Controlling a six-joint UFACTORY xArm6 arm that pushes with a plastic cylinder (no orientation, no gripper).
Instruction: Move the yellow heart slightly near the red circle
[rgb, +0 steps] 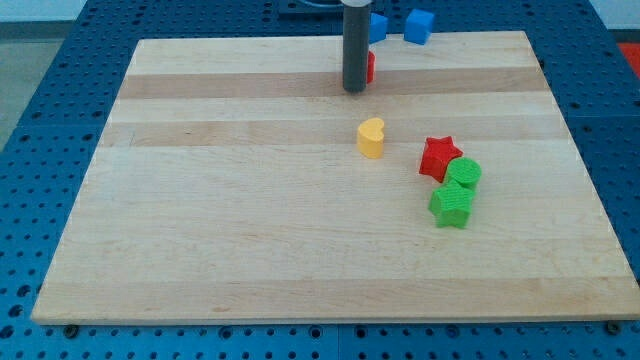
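Note:
The yellow heart (371, 138) lies near the middle of the wooden board (250, 200). The red circle (370, 67) sits near the view's top, mostly hidden behind my rod; only its right edge shows. My tip (354, 90) rests on the board just left of the red circle and above the yellow heart, a short gap away from the heart.
A red star (438, 157) lies right of the heart, touching a green round block (463, 174) and a green star-like block (451, 205) below it. Two blue blocks, one (378, 26) behind the rod and one cube (419, 26), sit at the board's top edge.

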